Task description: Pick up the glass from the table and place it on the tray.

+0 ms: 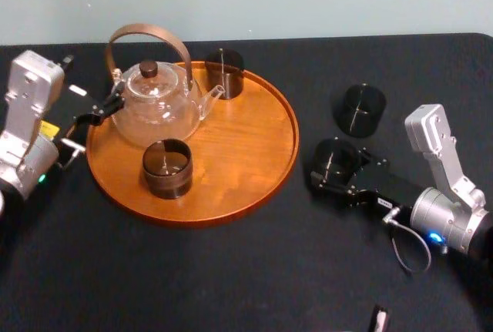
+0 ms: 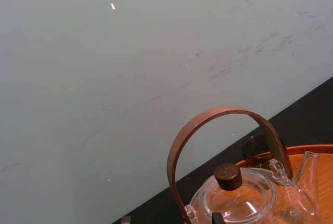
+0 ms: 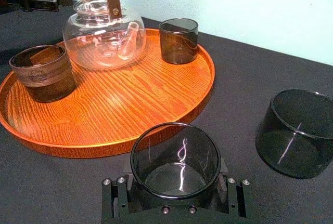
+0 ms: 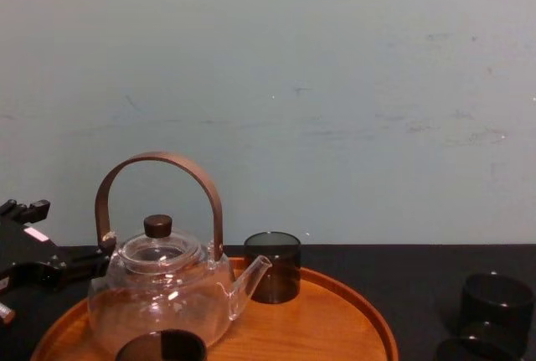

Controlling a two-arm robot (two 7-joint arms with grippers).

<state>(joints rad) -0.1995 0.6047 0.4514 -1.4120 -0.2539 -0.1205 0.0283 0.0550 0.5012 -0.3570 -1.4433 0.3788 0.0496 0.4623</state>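
1. Glass, smoky and cylindrical [image 1: 337, 156], stood upright on the flat matte black table [image 1: 231, 270], just right of the large round orange-brown wooden tray [image 1: 246, 147].
2. Right gripper [image 3: 175, 182] bracketed this glass at its base; clamped or released could not be determined.
3. Left gripper [image 1: 98, 111] sat at the tray's left edge, beside the clear glass teapot [image 1: 154, 105]; it was open.

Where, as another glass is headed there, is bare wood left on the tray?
The tray's right half is bare, between teapot, back glass and rim. Left half is crowded: teapot, front glass, left gripper beside it. The right gripper sits at the table glass.
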